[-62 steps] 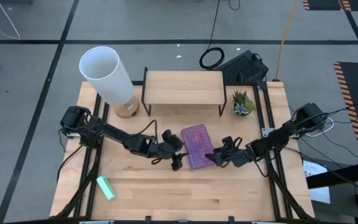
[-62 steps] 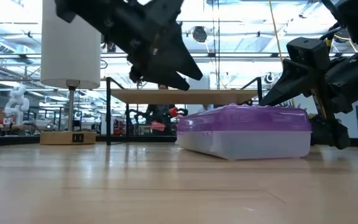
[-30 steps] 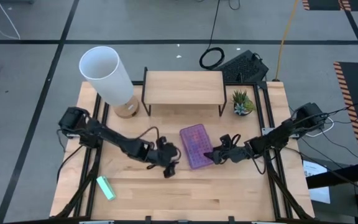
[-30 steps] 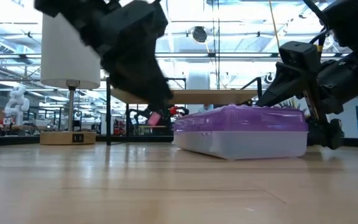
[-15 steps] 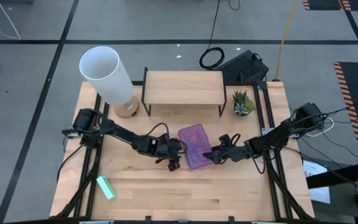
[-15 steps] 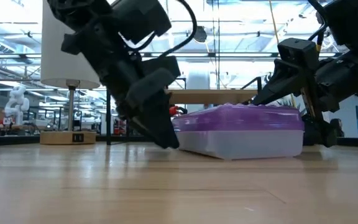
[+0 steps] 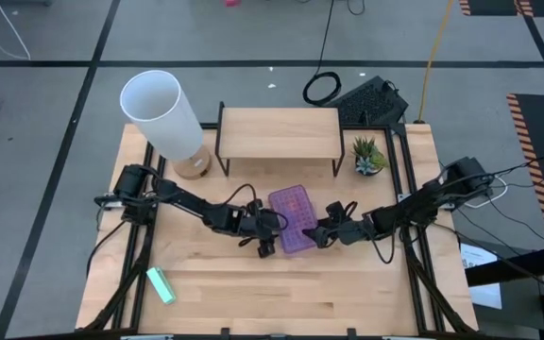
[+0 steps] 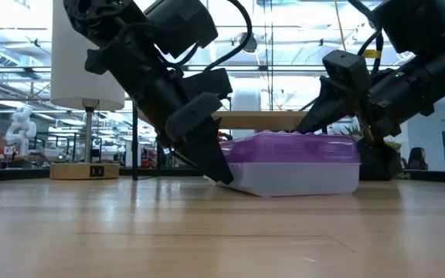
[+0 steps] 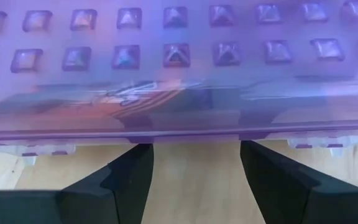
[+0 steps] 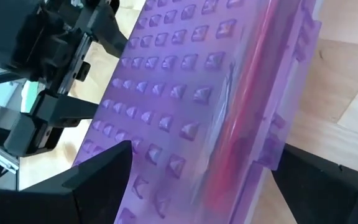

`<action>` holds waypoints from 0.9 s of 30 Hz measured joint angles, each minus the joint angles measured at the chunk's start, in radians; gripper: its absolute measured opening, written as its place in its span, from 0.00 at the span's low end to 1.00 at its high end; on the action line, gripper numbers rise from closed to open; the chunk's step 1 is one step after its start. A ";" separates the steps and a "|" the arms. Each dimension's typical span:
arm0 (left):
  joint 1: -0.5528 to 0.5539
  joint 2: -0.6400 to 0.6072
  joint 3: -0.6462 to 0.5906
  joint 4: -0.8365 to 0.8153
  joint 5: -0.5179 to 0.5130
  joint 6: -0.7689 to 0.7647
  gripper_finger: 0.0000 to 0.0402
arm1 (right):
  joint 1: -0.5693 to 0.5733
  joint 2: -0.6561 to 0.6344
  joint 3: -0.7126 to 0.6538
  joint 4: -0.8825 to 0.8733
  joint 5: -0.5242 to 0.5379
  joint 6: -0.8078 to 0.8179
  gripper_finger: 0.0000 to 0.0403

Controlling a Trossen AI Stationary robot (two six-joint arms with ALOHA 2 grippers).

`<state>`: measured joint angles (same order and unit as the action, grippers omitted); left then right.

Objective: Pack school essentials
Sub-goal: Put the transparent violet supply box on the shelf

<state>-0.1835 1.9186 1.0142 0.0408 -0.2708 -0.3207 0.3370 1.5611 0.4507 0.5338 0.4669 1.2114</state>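
Two robot hands flank a closed purple pencil case point(image 7: 293, 219) mid-surface.

The left hand point(image 7: 266, 235) sits open against one long side of the case; the right hand point(image 7: 321, 235), fingers spread, straddles the opposite edge, likely steadying it. Pencils show faintly through the lid.

Up top, the high view looks straight down on the whole table point(image 7: 348, 283), arms entering from mid-left and mid-right. The low view sits at table-top height, looking level across the boards into the room. Both share the purple case point(image 7: 293, 219), centre frame in each. The left wrist view is pressed right up against the case's long side, filling the upper frame. The right wrist view faces across its studded lid, the other arm upper left.
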 joint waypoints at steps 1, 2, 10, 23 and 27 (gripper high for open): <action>0.002 0.000 0.000 -0.001 0.000 0.006 0.61 | -0.002 0.005 0.000 0.007 0.001 0.003 0.89; 0.004 0.000 0.000 -0.002 0.001 0.011 0.61 | -0.002 0.005 0.000 0.009 0.000 0.003 0.89; 0.006 0.000 0.000 -0.019 -0.001 0.075 0.61 | -0.004 0.008 0.000 0.027 0.003 0.007 0.89; 0.016 0.000 0.003 -0.027 -0.012 0.089 0.61 | 0.003 0.021 0.000 0.038 0.058 0.010 0.89; 0.016 0.000 0.002 -0.038 -0.044 0.115 0.61 | 0.003 0.092 0.047 0.045 0.094 0.007 0.89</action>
<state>-0.1673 1.9182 1.0160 0.0030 -0.3153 -0.2052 0.3397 1.6536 0.4975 0.5792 0.5607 1.2179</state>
